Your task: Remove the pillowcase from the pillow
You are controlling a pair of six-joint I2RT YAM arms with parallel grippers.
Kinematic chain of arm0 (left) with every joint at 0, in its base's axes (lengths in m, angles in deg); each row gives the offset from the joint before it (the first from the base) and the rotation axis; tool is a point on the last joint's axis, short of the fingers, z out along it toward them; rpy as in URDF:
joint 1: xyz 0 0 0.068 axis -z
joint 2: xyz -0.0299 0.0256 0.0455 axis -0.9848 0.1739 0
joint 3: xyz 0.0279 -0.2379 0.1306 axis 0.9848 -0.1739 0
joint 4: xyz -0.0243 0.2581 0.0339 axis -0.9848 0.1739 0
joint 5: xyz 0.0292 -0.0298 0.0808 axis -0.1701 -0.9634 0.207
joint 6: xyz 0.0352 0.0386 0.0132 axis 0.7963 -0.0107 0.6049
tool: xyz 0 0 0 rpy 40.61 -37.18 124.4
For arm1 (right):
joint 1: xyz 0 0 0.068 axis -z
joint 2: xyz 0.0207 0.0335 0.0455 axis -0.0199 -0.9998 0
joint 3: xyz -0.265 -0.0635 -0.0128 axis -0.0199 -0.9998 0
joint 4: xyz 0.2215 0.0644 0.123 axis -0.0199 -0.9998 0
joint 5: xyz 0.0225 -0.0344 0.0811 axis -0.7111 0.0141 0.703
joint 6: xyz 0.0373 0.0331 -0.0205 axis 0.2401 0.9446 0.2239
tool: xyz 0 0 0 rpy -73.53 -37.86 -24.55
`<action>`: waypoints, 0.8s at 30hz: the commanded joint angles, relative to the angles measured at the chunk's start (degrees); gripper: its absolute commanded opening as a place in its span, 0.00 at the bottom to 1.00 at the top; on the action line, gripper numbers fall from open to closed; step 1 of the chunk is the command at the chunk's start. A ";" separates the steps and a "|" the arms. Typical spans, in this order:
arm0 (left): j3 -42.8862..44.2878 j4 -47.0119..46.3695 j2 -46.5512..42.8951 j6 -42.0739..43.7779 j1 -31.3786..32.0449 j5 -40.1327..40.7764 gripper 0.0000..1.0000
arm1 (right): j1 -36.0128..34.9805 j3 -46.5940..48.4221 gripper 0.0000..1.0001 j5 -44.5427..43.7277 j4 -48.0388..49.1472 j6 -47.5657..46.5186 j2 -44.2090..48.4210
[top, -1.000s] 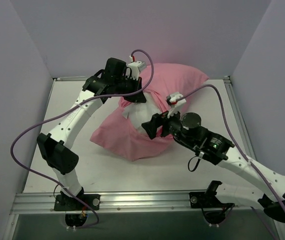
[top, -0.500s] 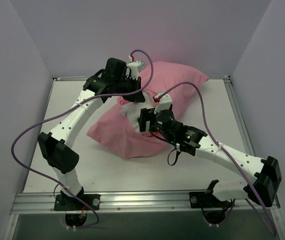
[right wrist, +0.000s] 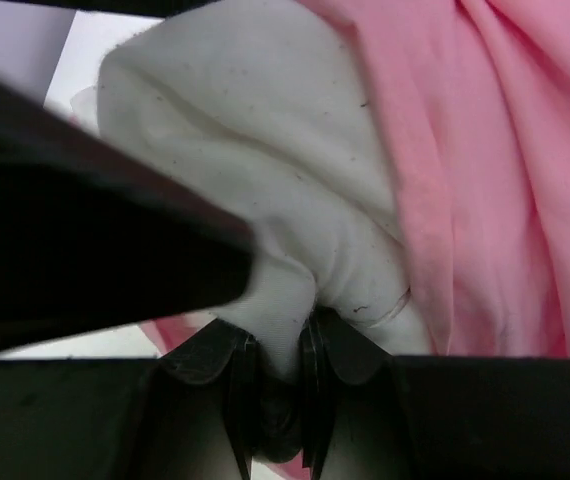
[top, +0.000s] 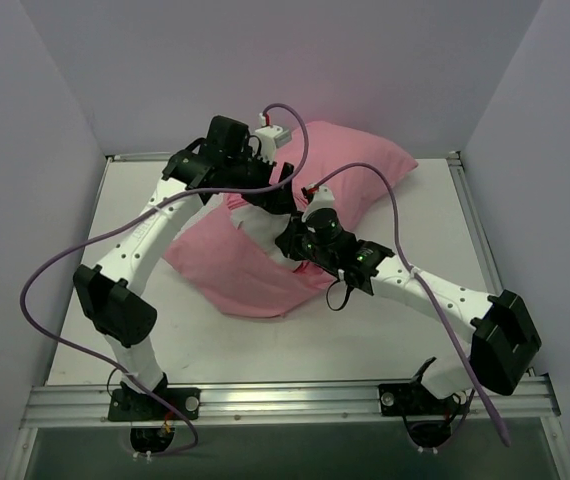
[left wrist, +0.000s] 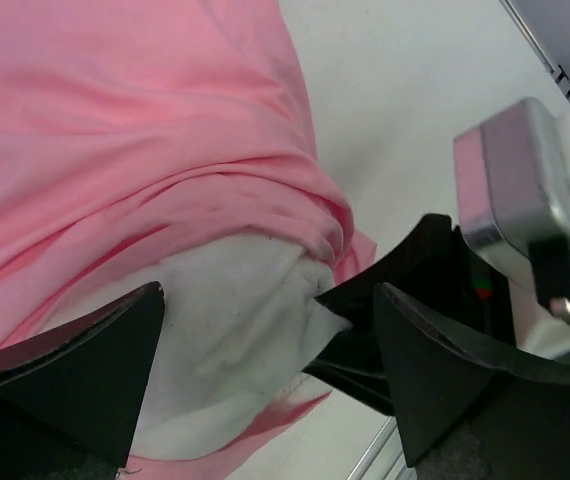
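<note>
Within the last second the right end effector [top: 295,240] came down and pinched shut on the bared white corner of the pillow [top: 258,226] — likely an anchor to pull the cover against. The left end effector [top: 265,190] hung wide apart just above. On the table [top: 265,350] the pillowcase [top: 365,170] lay diagonally — closed end far-right, slack mouth near-left

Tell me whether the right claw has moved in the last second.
Yes. The right claw has slid left, away from the table's right rail, and now pinches the pillow.
</note>
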 commanded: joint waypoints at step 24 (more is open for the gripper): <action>-39.35 -20.19 -16.98 24.24 -23.84 7.60 0.63 | 5.52 11.95 0.00 8.86 9.79 5.74 -7.10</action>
